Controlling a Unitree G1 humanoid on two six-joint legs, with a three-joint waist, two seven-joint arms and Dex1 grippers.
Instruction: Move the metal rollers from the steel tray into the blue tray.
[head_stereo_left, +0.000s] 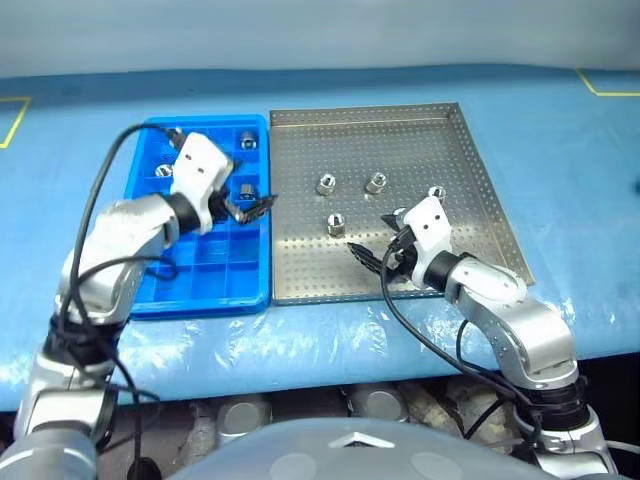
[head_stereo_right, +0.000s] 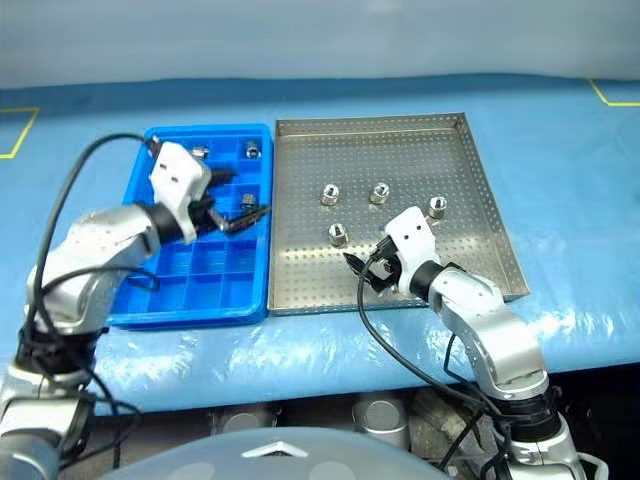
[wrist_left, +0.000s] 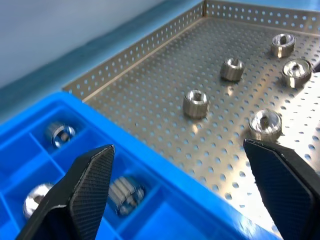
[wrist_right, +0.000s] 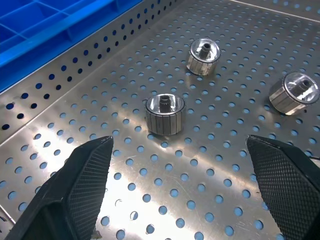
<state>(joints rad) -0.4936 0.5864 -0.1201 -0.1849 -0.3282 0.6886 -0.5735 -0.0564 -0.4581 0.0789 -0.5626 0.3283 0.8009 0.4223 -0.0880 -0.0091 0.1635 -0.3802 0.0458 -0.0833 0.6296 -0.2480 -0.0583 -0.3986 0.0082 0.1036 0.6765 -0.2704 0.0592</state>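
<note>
The right gripper (head_stereo_left: 372, 258) sits nearest, over the near edge of the steel tray (head_stereo_left: 480, 160), jaws spread wide and empty, lined up on the closest of the metal rollers (head_stereo_left: 336, 224). Five rollers are left on the perforated floor, a few already sit in the far cells of the blue tray (head_stereo_left: 150, 290) on the left. The left gripper (head_stereo_left: 252, 208) hangs spread and empty over the blue tray's right edge — looks like pickup time, so the left one needs to drop around a roller on the steel tray and pinch it.

blue table cover (head_stereo_left: 560, 130) w/ yellow tape marks (head_stereo_left: 600, 88) at far corners
</note>
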